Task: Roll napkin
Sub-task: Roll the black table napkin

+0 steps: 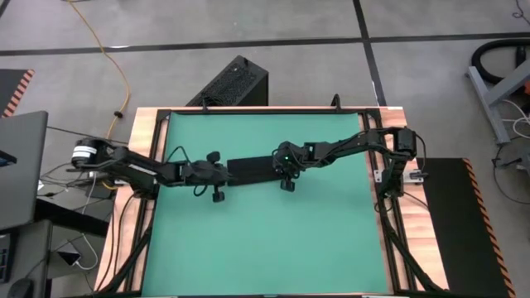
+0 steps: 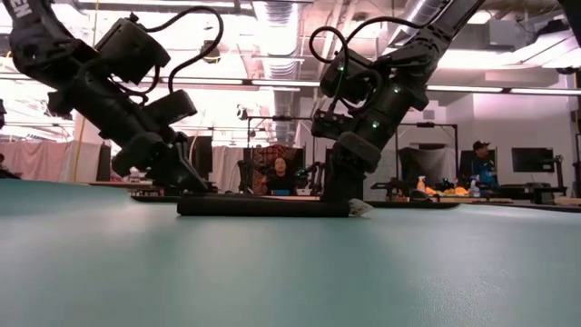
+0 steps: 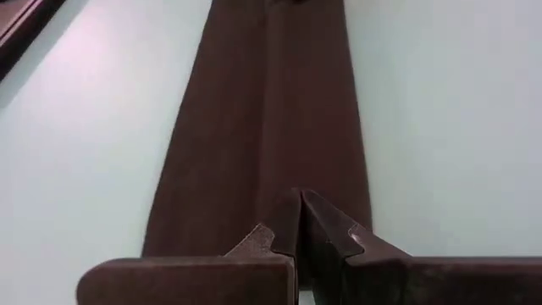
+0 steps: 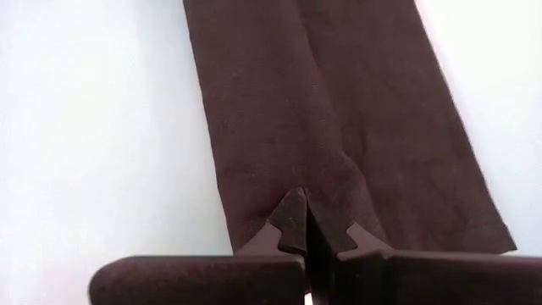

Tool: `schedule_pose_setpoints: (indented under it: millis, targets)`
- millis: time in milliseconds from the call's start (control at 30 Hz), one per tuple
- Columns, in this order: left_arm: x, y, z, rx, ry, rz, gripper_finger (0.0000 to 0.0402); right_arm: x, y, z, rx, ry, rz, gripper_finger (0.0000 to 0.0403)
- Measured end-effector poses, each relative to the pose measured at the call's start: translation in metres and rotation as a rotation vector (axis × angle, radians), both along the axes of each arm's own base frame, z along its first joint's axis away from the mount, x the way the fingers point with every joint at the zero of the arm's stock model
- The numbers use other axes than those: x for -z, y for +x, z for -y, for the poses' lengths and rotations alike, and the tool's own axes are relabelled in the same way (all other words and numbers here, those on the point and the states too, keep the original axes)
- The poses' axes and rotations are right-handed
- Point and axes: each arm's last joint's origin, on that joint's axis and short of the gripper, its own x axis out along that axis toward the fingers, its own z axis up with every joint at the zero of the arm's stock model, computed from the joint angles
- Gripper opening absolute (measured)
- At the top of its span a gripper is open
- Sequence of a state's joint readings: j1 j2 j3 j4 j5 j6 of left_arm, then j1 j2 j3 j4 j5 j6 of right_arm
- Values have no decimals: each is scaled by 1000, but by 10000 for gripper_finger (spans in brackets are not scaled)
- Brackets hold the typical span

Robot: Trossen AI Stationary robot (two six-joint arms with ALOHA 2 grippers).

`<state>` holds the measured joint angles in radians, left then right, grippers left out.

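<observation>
Covering most of the table, a green mat (image 1: pixel 265 240) carries the napkin (image 1: pixel 250 168), a narrow folded black strip at mid-table. The left gripper (image 3: pixel 298 222) is just above one short end, fingers pressed together on no cloth; the right gripper (image 4: pixel 306 222) pinches the other. The right arm hides its end of the strip from above.

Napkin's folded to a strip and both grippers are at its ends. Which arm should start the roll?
Neither is clearly better. The left gripper is shut empty above one end of the napkin and the right gripper is shut on the other, symmetric on the mat.
</observation>
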<state>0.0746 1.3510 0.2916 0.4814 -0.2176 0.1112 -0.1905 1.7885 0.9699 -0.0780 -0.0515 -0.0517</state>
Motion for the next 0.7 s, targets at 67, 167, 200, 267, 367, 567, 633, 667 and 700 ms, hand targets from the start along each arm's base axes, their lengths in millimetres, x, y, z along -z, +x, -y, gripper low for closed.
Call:
schedule_pose_setpoints:
  millis: [67, 167, 200, 267, 367, 567, 633, 667, 700]
  targets:
    - [2, 3, 0, 1, 0, 10, 0, 0, 0, 0, 0, 0, 1, 13]
    - [10, 4, -1, -1, -2, -16, 0, 0, 0, 0, 2, 1, 1, 13]
    - [13, 5, -1, -1, -2, -25, 0, 0, 0, 0, 2, 1, 1, 13]
    - [18, 5, -1, -5, -3, -48, 0, 0, 0, 0, 2, 1, 3, 13]
    - [24, 7, -3, -22, 3, -60, 0, 0, 1, 0, 1, 0, 7, 13]
    - [32, 6, -5, -41, 16, -112, 0, -18, -1, -4, -33, -33, 69, 18]
    - [33, 5, -5, -35, 23, -126, 0, -33, -2, -6, -56, -58, 119, 18]
    - [33, 5, -5, -33, 24, -130, 0, -39, -4, -8, -65, -68, 140, 18]
    - [33, 5, -5, -32, 25, -134, 0, -45, -5, -8, -73, -77, 154, 18]
